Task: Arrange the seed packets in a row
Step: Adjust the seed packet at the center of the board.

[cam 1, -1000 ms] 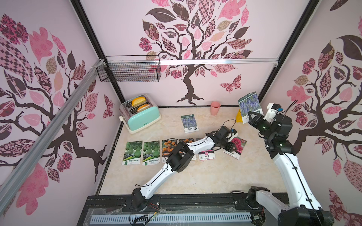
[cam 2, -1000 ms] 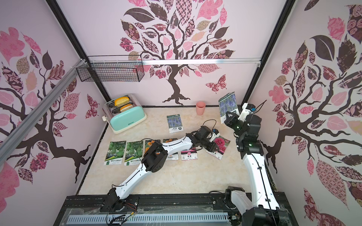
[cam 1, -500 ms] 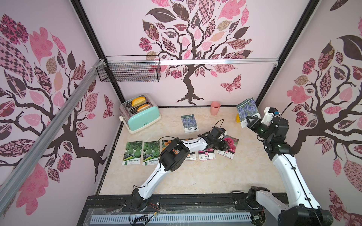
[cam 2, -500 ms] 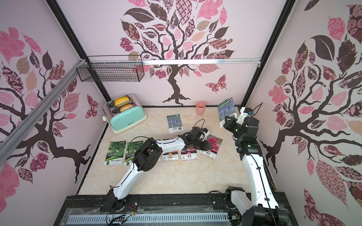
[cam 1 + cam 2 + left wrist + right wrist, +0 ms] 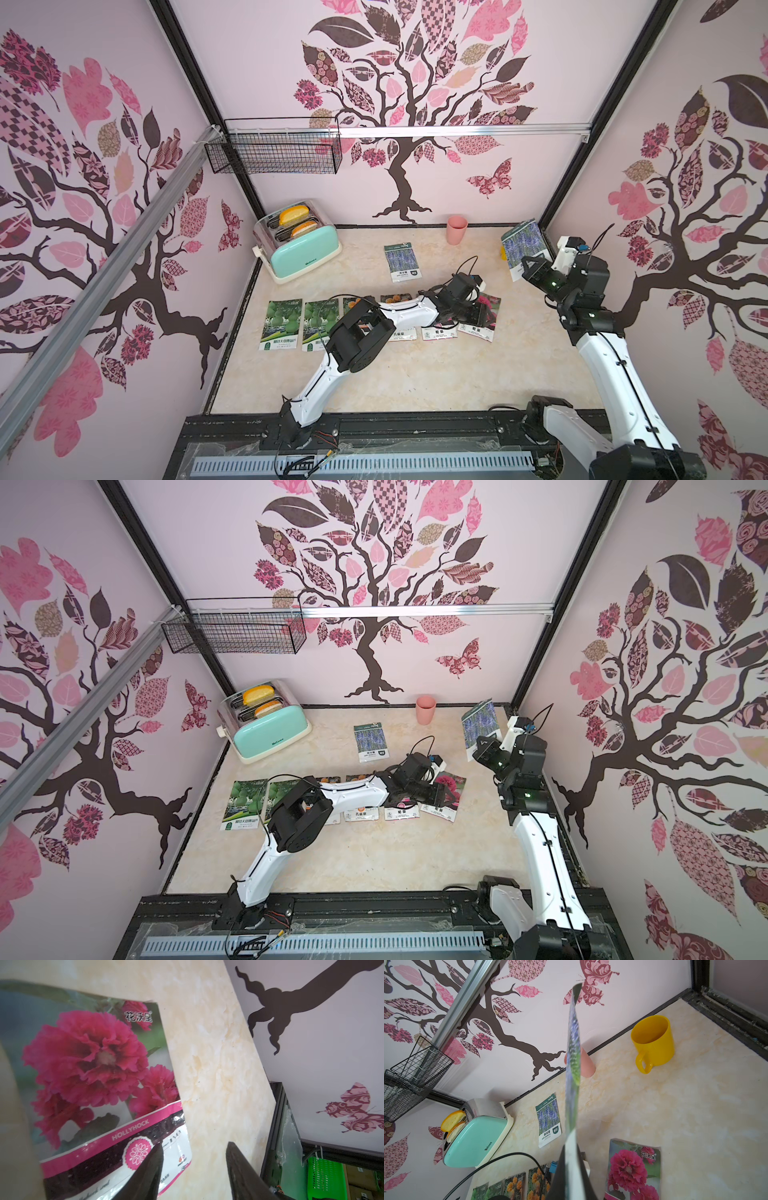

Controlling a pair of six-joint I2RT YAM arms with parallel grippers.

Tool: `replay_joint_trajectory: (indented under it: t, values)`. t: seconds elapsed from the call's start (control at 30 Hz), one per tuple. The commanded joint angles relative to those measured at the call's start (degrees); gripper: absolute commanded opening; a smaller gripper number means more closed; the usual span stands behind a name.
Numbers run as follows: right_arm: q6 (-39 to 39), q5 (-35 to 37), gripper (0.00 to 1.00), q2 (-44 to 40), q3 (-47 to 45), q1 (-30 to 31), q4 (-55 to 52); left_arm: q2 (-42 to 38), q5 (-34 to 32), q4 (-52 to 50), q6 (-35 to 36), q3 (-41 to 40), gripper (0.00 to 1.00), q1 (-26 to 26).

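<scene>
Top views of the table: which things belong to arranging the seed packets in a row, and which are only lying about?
Belong: glossy green-gourd packets; orange-marigold packets; magenta hollyhock packets; purple-lavender packet lying flat; second lavender packet, gripped by the right tool.
Lying about: mint-green toaster; pink plastic cup; yellow plastic mug; black wire basket on the wall.

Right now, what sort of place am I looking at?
Likely a robot test booth staged as a kitchen corner: decal-papered walls boxing in a marble-look counter, a mint toaster, two mounted robot arms.

Pink tree-decal walls [image 5: 540, 174], marbled beige tabletop [image 5: 415, 374].
</scene>
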Motion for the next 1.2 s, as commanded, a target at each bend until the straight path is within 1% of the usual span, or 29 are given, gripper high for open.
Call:
replay_joint_trajectory:
  t: [0.0, 0.13, 0.23, 0.33, 0.43, 0.57, 0.83, 1.17]
  values:
    - [-0.46, 0.89, 0.00, -1.19, 1.52, -0.25, -1.13, 0.50, 3.23, -2.08, 5.39, 4.03, 0.56, 0.19]
    - [0.52, 0.59, 0.00, -1.04, 3.27, -0.19, -0.78, 6.62, 7.76, -7.79, 10.70, 12.72, 0.58, 0.10]
    - [0.99, 0.14, 0.00, -0.93, 3.99, -0.25, -0.13, 10.80, 11.35, -9.78, 12.91, 18.90, 0.59, 0.01]
    - [1.69, -0.58, 0.00, -0.67, 4.28, -0.25, 0.78, 14.54, 13.11, -12.21, 14.47, 24.79, 0.59, -0.50]
    - [2.23, -1.02, 0.00, -0.99, 4.27, -0.24, 1.86, 18.22, 13.00, -14.88, 15.59, 30.79, 0.60, -1.24]
    - [2.17, -1.15, 0.00, -1.52, 4.67, -0.18, 1.95, 22.43, 10.27, -18.13, 14.99, 37.73, 0.60, -1.64]
    - [2.09, -1.11, 0.00, -2.91, 4.10, -0.19, 1.95, 29.24, 4.58, -19.74, 8.87, 47.14, 0.59, -1.31]
    - [2.22, -1.44, 0.00, -3.39, 3.26, -0.24, 2.63, 31.03, -0.04, -19.92, 5.33, 48.07, 0.59, 0.26]
